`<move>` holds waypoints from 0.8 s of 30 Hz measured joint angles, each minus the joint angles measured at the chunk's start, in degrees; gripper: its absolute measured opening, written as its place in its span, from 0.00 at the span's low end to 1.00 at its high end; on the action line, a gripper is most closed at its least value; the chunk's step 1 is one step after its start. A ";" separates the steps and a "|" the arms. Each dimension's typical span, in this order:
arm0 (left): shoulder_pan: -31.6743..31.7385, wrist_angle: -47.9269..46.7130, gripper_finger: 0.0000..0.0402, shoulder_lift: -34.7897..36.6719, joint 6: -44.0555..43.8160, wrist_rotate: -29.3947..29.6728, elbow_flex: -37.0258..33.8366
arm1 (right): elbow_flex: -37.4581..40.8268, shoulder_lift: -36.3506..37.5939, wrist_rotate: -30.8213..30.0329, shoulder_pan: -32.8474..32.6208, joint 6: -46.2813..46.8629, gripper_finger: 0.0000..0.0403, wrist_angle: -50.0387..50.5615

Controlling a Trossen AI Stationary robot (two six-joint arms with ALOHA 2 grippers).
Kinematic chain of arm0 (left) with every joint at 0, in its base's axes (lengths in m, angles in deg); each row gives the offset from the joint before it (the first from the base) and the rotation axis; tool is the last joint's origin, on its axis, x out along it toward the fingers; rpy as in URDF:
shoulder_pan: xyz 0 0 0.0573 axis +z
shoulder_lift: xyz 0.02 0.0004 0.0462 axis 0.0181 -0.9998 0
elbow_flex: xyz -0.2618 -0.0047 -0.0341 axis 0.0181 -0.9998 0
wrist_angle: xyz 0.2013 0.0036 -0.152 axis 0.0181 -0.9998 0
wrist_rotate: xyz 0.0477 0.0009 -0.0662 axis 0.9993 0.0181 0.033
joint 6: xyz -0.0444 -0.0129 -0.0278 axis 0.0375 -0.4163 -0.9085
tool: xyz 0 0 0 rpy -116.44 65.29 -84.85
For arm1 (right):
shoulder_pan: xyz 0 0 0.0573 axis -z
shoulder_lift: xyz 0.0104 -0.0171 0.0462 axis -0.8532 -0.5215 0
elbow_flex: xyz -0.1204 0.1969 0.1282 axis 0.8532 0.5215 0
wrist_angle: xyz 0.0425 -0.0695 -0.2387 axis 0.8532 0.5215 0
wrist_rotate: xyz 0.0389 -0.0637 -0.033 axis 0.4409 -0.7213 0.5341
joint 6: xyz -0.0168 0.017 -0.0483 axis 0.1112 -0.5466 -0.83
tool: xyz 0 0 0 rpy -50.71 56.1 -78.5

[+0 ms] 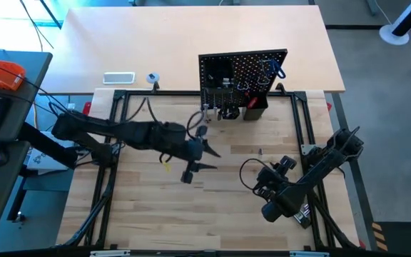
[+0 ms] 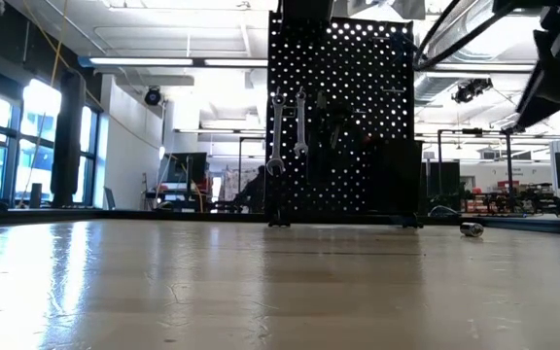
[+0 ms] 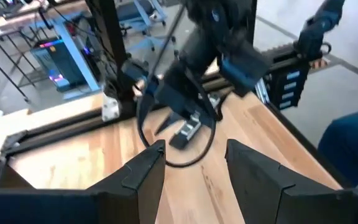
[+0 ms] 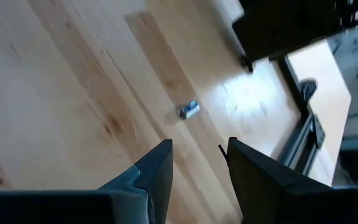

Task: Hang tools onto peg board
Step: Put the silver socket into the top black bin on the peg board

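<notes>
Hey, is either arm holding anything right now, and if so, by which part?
Nothing is held. The left tool and the right tool both stand open with only bare table showing between their fingers.

You have one peg board [image 1: 242,75] standing on one bench [image 1: 155,207]. Two silver wrenches [image 2: 288,131] hang side by side on its front; the other tools [image 1: 252,82] on it crowd together too much to count. One small black bin [image 1: 255,108] sits on the board. One small silver bit [image 4: 188,109] lies alone on the wood. You have two arms, each ending in one two-fingered pincer: the left pincer [image 1: 207,157] and the right pincer [image 1: 261,187]. To the left of the board lie one white flat rectangle [image 1: 118,78] and one small tape roll [image 1: 153,77].
</notes>
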 joint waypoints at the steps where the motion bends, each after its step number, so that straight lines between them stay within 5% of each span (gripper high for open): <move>1: -0.13 1.12 0.41 0.00 -0.15 0.04 -1.39 | 0.00 0.00 -1.03 0.00 -0.62 0.36 -0.41; 17: 0.82 17.40 0.41 3.83 -1.94 0.15 -21.81 | 0.00 0.00 -12.83 1.21 -13.55 0.36 -5.32; 24: 2.14 26.11 0.41 8.96 -4.25 0.14 -32.78 | 0.00 0.00 -15.23 5.80 -32.47 0.36 -21.71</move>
